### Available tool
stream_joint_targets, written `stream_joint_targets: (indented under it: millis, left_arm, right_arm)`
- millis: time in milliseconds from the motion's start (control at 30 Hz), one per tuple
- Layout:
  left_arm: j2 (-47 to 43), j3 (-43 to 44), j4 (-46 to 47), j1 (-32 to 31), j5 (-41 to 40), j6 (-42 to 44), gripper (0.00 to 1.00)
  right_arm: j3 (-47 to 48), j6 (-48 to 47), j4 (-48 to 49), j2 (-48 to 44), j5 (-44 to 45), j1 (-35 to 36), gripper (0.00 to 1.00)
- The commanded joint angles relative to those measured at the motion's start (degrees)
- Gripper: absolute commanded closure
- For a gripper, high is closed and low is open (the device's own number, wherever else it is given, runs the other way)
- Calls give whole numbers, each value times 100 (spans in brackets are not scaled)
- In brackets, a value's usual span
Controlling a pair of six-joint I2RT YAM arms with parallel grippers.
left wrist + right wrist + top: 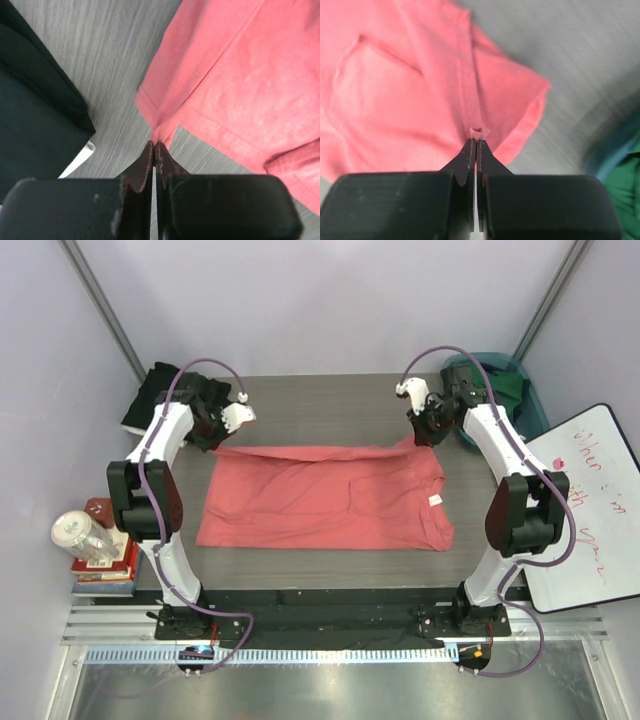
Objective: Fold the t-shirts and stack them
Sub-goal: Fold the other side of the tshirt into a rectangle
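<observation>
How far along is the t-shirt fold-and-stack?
Done: the black shirt looks folded at the table's far-left corner. In hand: the coral-pink shirt lies spread mid-table, with the left gripper and right gripper each shut on a far corner, apparently mid-fold. Left: finish that fold, stack it, then do the dark green shirt, which sits in the teal basket at far right.

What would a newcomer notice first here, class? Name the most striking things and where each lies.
The coral-pink t-shirt spread across the middle of the table catches the eye first, with the left claw and right claw each pinched shut on a far corner of it. Next come the black t-shirt at the table's far left corner and the dark green t-shirt in the teal basket at far right.
</observation>
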Motion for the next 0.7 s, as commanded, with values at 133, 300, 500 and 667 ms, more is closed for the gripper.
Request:
stream_joint_targets:
  millis: [133,300,500,667]
  left_arm:
    - [-463,-326,-273,207,-113,749,100]
    - [-560,-529,-475,199,-104,1066,100]
    - [-560,-476,-773,234,-60,1241,100]
    - [-534,-441,-1160,234,-34,1478,100]
  right_arm:
    - [-689,-1183,-629,-903,131,278,99]
    - [-874,-1482,-849,-1245,403,296,99]
    - [-1129,-2036,-1156,-1553,596,322,99]
    - [-1269,-2106,-1254,-1624,614,480,99]
